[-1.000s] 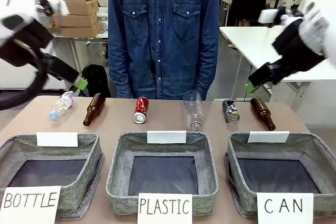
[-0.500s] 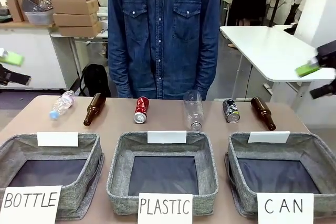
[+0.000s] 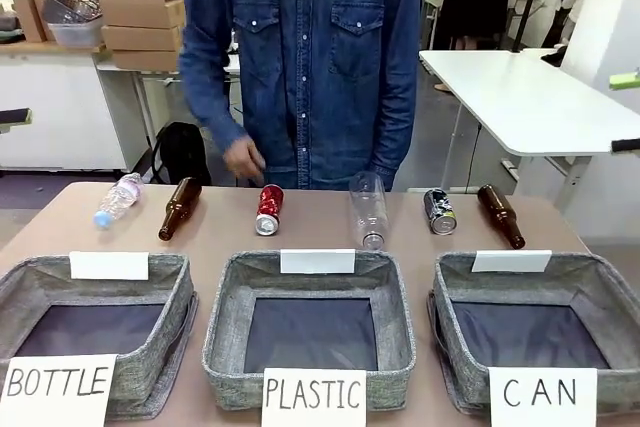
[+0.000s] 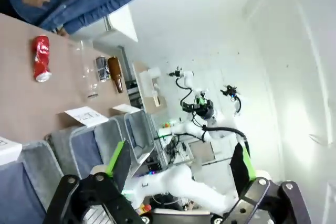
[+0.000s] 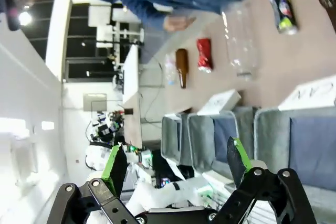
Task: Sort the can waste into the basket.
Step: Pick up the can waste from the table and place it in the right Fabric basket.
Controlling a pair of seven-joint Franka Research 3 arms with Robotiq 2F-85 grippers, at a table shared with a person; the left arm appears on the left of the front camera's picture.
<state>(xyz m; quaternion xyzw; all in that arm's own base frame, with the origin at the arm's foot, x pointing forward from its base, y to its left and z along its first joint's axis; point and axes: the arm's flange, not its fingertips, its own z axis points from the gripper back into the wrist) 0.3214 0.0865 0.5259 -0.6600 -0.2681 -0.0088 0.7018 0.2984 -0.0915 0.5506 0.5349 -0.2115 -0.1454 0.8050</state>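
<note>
The red can (image 3: 268,209) is laid on its side on the counter (image 3: 215,239), its long axis run from the robot's side toward the person (image 3: 310,67), the silver end turned to the robot's side; the dark can (image 3: 438,211) is laid much the same way, slightly slanted, between a clear bottle (image 3: 368,209) and a brown bottle (image 3: 500,215); in the left wrist view the red can is seen far beyond the left fingers (image 4: 116,159), up and outward of the left-hand finger; in the right wrist view the red can is found far above the gap of the right fingers (image 5: 237,159), and the dark can above and outward of the right-hand finger; the basket (image 3: 600,292) carded "CAN" is seen nearer, just outward of that same finger, and only its dark floor is seen inside; the like is seen in the PLASTIC basket (image 3: 222,332) and the BOTTLE basket (image 3: 178,307); both pairs of fingers are spread wide, with nothing held between them; the lettering is read in the front view, while the spread of the fingers is given by the wrist views.
</note>
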